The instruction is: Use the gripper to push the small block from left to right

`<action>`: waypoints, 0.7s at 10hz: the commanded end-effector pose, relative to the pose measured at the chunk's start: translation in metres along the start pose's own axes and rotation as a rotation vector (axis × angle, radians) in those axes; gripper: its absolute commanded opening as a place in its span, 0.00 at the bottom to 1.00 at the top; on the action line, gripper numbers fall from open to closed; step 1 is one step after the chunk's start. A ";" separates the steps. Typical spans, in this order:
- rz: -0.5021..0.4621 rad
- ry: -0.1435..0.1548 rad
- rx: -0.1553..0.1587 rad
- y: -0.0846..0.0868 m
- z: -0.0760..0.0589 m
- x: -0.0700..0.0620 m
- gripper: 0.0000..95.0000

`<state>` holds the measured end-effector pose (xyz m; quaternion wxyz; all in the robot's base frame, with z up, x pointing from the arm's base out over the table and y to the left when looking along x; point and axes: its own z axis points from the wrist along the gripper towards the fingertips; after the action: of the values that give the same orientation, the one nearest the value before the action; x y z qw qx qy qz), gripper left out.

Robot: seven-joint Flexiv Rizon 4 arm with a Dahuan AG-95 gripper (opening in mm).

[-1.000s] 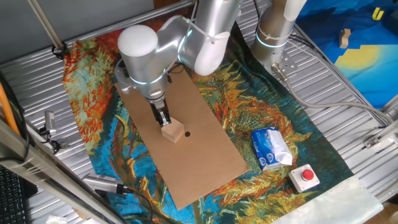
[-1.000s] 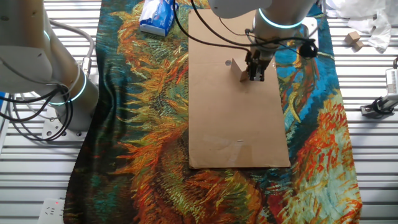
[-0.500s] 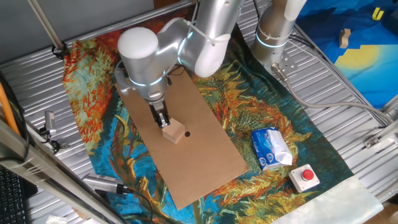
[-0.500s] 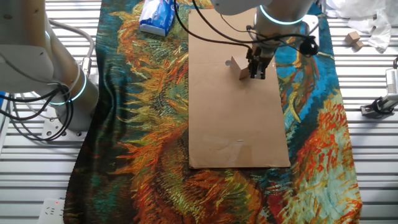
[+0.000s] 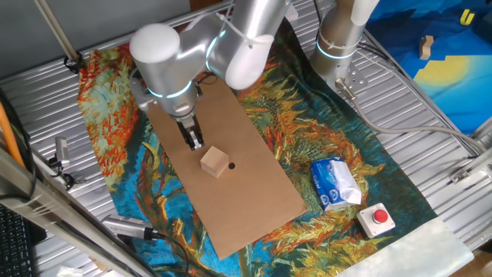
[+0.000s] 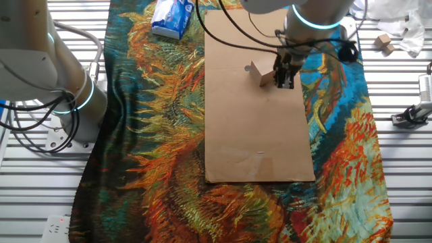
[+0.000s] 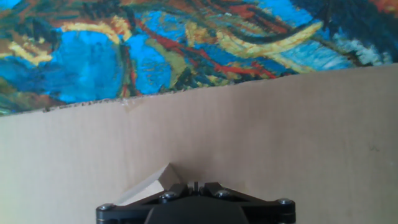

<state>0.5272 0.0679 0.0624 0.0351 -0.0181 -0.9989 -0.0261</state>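
The small block (image 5: pixel 216 162), a light-tan wooden cube, sits on the brown board (image 5: pixel 254 200) over the painted cloth. My gripper (image 5: pixel 194 141) hangs just up-left of the block with a small gap between them, its narrow black fingers together and holding nothing. In the other fixed view the gripper (image 6: pixel 285 79) stands just right of the block (image 6: pixel 260 73). In the hand view the block's corner (image 7: pixel 152 185) shows at the lower left of the shut fingertips (image 7: pixel 180 189), and the board edge (image 7: pixel 186 99) runs across ahead.
A blue-white packet (image 5: pixel 335 183) and a red-button box (image 5: pixel 377 218) lie right of the board. My arm's upright base (image 5: pixel 342 38) stands at the back. A small wooden piece (image 5: pixel 426 46) lies far off on blue. Metal slats surround the cloth.
My gripper has drawn back from the block, up and left in one fixed view, so a gap has opened. The block has stayed where it was.
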 end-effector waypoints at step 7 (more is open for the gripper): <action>-0.011 -0.003 -0.006 -0.029 -0.008 -0.005 0.00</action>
<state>0.5321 0.0387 0.0688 0.0340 -0.0137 -0.9989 -0.0295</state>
